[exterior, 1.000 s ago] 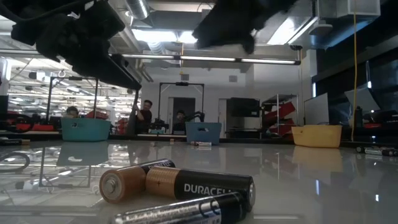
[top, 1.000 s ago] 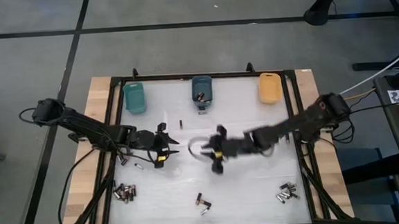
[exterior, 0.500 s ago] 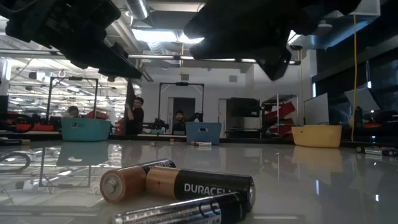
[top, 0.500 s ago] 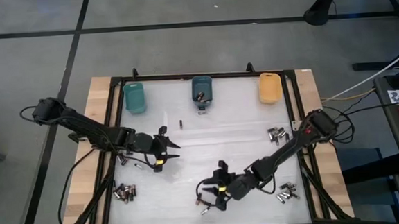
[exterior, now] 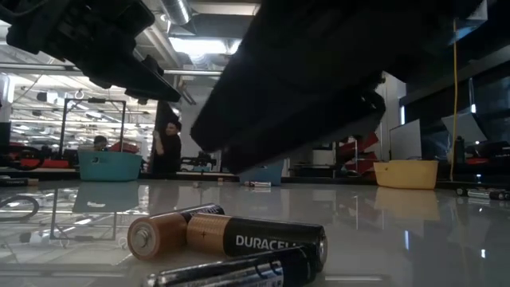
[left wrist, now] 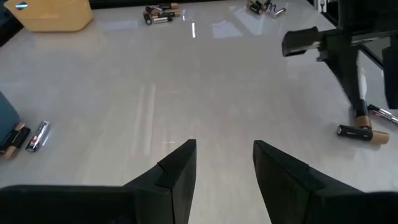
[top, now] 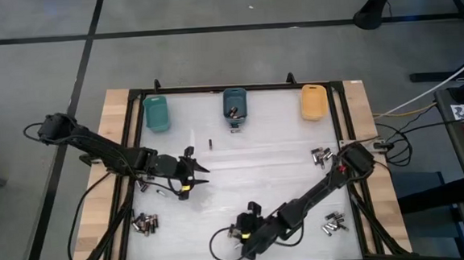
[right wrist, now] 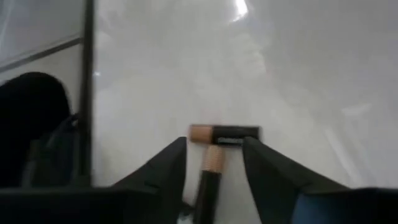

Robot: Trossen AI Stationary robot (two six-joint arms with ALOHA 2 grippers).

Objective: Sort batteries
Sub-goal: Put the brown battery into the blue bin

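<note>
Two batteries (top: 235, 233) lie at the table's near edge, in a T: one crosswise (right wrist: 224, 133), one (right wrist: 210, 168) running back between the fingers of my right gripper (right wrist: 214, 152). That gripper (top: 241, 236) slants down over them, open, one finger on each side; I see no touch. The same pair and a third battery fill the front of the low view (exterior: 231, 239), under the right arm's dark bulk. My left gripper (top: 196, 175) hovers left of the table's middle, open (left wrist: 225, 158) with nothing between its fingers.
Teal (top: 157, 113), blue (top: 234, 103) and orange (top: 313, 102) bins stand along the far edge. More batteries lie in clusters at the near left (top: 145, 224), the right edge (top: 322, 153) and the near right (top: 333, 222). One lies alone (top: 210, 143) behind the middle.
My right gripper has swung from the table's middle toward the near edge, sinking and rolling as it went. It now stands low over the pair of batteries there. The batteries have not moved.
</note>
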